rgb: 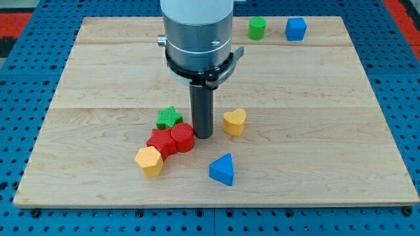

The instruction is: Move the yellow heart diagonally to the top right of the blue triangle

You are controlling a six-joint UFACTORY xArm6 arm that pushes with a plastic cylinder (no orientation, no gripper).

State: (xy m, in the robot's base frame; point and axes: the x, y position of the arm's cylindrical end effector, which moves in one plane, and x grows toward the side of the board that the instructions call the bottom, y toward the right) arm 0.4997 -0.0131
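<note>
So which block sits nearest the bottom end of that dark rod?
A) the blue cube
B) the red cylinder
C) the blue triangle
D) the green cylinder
B: my tip rests right beside the red ribbed cylinder block, apparently touching it, while the yellow heart block sits a little off to the view's right.

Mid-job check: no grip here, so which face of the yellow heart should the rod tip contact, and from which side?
A push is still needed: the yellow heart lies almost straight above the blue triangle. My tip is just off its left side, against the red blocks. Contact that left face and push toward the view's right, centred so it doesn't spin.
</note>
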